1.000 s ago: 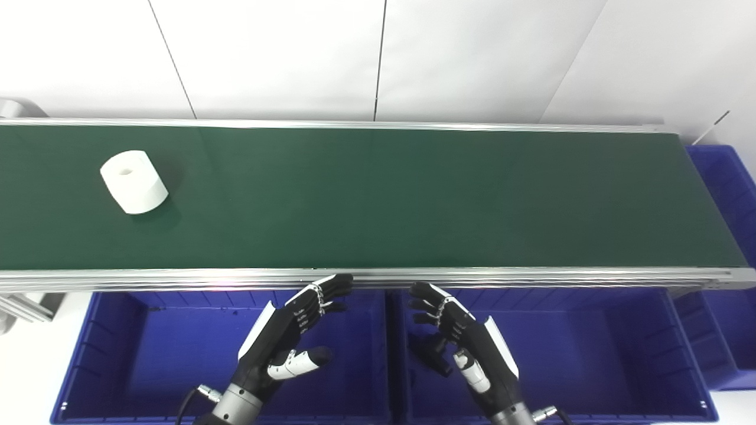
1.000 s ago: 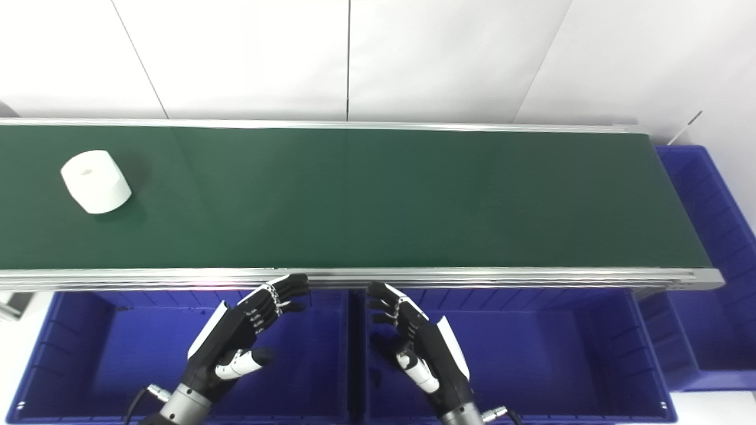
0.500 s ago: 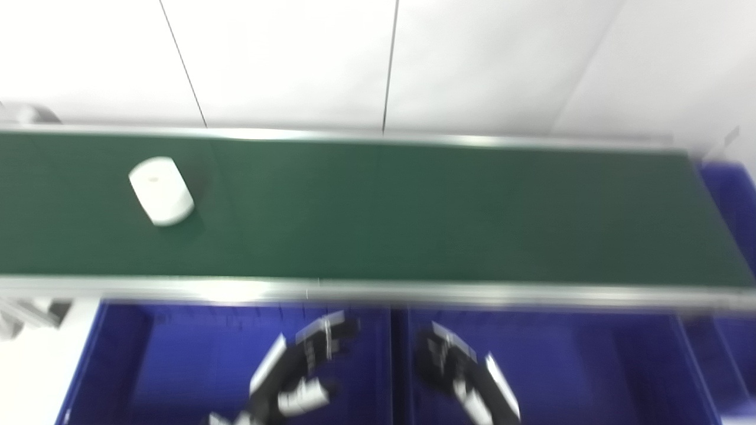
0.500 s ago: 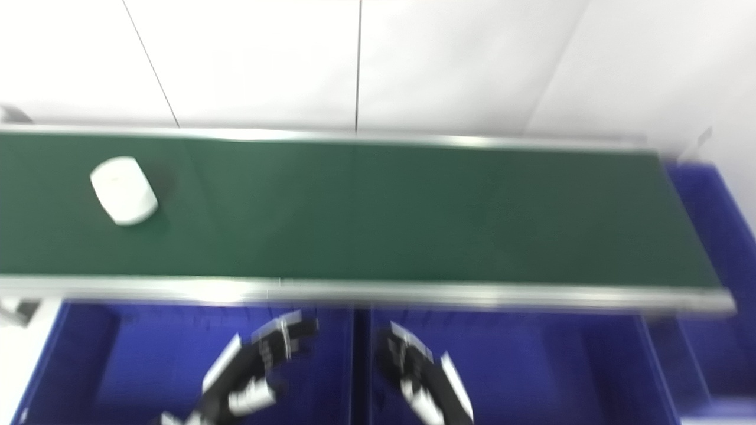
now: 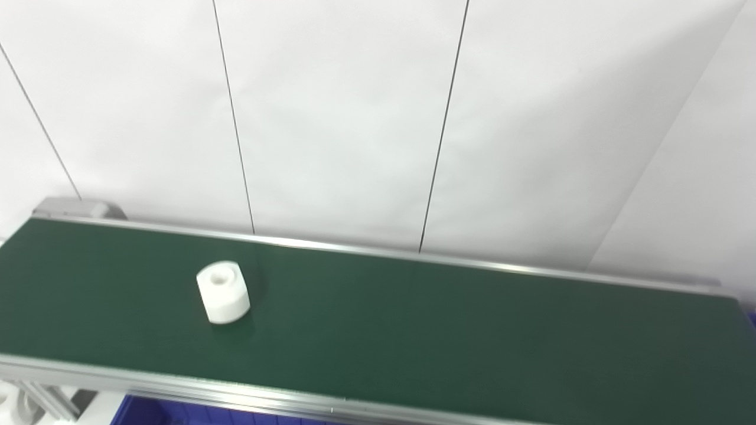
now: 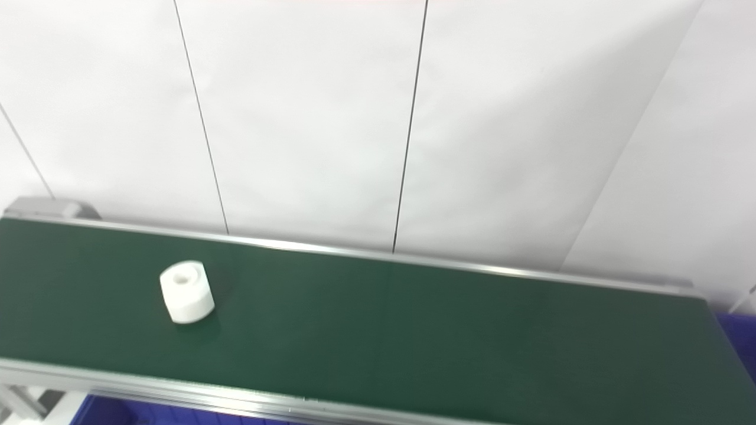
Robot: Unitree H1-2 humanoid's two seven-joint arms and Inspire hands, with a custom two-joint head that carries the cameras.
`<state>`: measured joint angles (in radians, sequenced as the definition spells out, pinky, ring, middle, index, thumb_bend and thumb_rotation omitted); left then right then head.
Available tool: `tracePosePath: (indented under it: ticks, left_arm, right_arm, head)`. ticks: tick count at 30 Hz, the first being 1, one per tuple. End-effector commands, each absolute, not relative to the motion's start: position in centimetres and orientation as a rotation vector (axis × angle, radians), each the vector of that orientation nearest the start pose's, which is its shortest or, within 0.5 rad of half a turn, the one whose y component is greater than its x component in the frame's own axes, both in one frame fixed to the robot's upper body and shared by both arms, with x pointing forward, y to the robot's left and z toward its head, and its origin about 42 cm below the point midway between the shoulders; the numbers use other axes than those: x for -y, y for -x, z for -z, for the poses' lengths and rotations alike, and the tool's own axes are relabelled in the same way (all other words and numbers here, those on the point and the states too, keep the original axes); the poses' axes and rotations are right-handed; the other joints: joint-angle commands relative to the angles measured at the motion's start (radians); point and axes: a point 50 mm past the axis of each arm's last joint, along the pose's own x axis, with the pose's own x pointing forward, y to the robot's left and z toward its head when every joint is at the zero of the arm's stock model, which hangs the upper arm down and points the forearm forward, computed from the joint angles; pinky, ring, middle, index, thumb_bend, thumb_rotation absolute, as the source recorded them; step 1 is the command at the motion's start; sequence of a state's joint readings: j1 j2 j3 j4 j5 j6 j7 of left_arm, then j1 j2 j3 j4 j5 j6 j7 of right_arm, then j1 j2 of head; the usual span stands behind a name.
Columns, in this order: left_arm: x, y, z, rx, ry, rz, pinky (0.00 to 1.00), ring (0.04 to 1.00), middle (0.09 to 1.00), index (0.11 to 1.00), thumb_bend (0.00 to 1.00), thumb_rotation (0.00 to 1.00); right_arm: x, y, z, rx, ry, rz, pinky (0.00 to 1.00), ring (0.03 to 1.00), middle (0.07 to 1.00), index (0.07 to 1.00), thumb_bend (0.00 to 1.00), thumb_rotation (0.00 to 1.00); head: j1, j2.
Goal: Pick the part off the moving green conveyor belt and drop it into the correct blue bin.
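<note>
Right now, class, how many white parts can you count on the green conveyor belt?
1. A single white cylindrical part stands on the green conveyor belt, toward its left end and near mid-width. The belt's right end runs out of frame, so more could be hidden there.

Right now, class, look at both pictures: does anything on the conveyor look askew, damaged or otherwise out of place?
Nothing stands out. The white cylindrical part stands upright on the green belt, hole facing up, apart from both rails, with no visible damage. Neither robot hand is in view.
</note>
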<state>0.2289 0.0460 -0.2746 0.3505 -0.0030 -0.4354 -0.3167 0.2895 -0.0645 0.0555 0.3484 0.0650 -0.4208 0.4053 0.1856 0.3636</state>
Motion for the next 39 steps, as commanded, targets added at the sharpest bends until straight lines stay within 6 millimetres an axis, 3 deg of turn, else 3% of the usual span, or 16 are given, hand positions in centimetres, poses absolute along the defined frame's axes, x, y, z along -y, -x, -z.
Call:
tracePosePath:
  ticks: [1,9,18,22,26,28,33,39]
  left_arm:
    - [-14.6,-16.4,1.2,-0.085,0.028,0.535,0.71,0.795,0.803,0.755,0.89,0.62]
    - [-14.1,-16.5,0.6,-0.061,0.030,0.536,0.71,0.796,0.804,0.762,0.88,0.63]
    - [-12.4,-17.3,-7.9,0.265,0.010,0.608,0.67,0.764,0.765,0.725,0.91,0.62]
    - [-13.5,-19.7,-11.7,0.431,-0.121,0.485,0.62,0.744,0.754,0.709,0.94,0.62]
    - [-15.6,-22.6,-13.8,0.534,-0.326,0.351,0.62,0.753,0.764,0.716,0.95,0.60]
    - [-16.9,-24.2,-14.4,0.573,-0.465,0.291,0.63,0.769,0.781,0.735,0.92,0.54]
    - [-18.4,-26.9,-14.7,0.630,-0.712,0.197,0.62,0.781,0.795,0.760,0.94,0.52]
    - [-19.0,-29.7,-15.4,0.617,-0.959,0.116,0.74,0.850,0.857,0.813,0.91,0.51]
  right_arm:
    - [21.5,-14.4,2.0,-0.133,-0.049,-0.372,0.72,0.806,0.827,0.810,0.97,0.87]
    - [22.0,-14.5,1.6,-0.124,-0.021,-0.377,0.72,0.807,0.834,0.813,1.00,0.89]
    - [22.4,-14.8,1.4,-0.111,-0.026,-0.378,0.71,0.793,0.823,0.808,0.99,0.88]
    - [22.5,-14.9,1.3,-0.107,-0.023,-0.376,0.71,0.793,0.819,0.813,0.99,0.89]
    - [22.3,-15.1,1.3,-0.105,-0.026,-0.379,0.71,0.805,0.823,0.818,0.99,0.89]
    - [22.3,-15.1,1.3,-0.105,-0.020,-0.377,0.70,0.806,0.827,0.821,1.00,0.89]
    - [22.3,-15.0,1.3,-0.104,-0.027,-0.375,0.71,0.813,0.834,0.827,1.00,0.89]
    - [22.3,-14.9,1.3,-0.105,-0.029,-0.369,0.71,0.812,0.833,0.833,1.00,0.88]
  head:
    - [0.008,0.001]
    - [0.047,0.014]
    - [0.073,0.036]
    - [0.083,0.048]
    - [0.086,0.051]
    - [0.082,0.052]
    - [0.079,0.055]
    - [0.083,0.057]
